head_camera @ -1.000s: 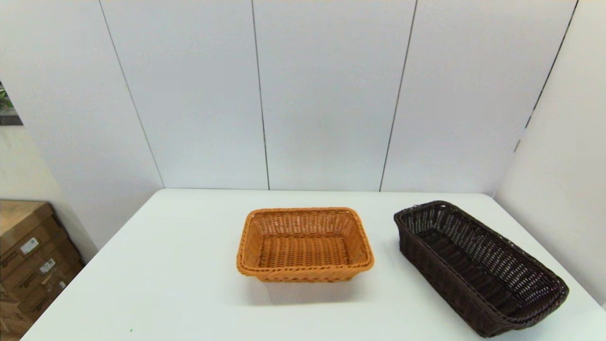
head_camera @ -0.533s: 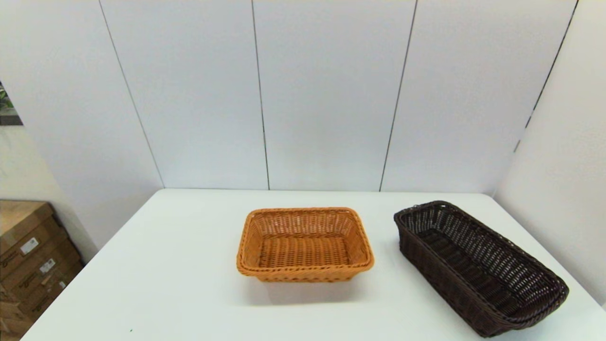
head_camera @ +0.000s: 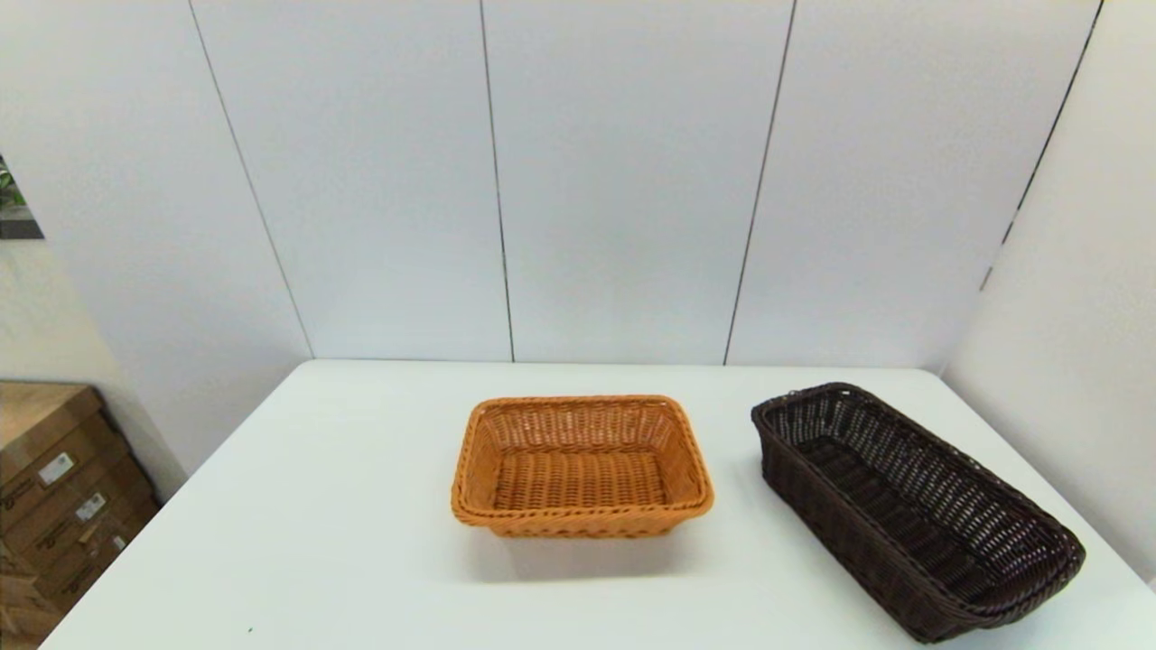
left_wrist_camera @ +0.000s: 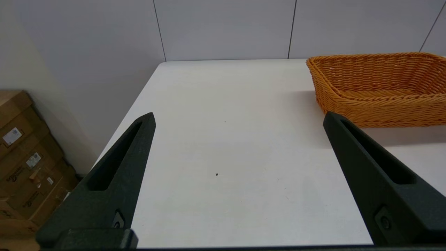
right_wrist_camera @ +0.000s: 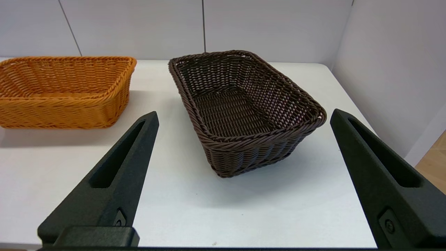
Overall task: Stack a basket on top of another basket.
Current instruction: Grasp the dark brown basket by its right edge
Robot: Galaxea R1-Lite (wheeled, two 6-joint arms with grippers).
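The dark brown basket (head_camera: 912, 506) rests empty on the white table (head_camera: 316, 542) at the right, lying at an angle. The orange-tan basket (head_camera: 581, 465) stands empty at the table's middle, apart from it. Neither arm shows in the head view. In the right wrist view my right gripper (right_wrist_camera: 243, 118) is open, back near the table's front edge, with the dark brown basket (right_wrist_camera: 244, 108) ahead of its fingers and the orange-tan basket (right_wrist_camera: 64, 91) off to one side. My left gripper (left_wrist_camera: 238, 118) is open too, over bare table, with the orange-tan basket (left_wrist_camera: 379, 87) beyond one finger.
White wall panels (head_camera: 632, 181) close the table's back and right side, near the dark basket. Cardboard boxes (head_camera: 54, 496) stand on the floor past the table's left edge.
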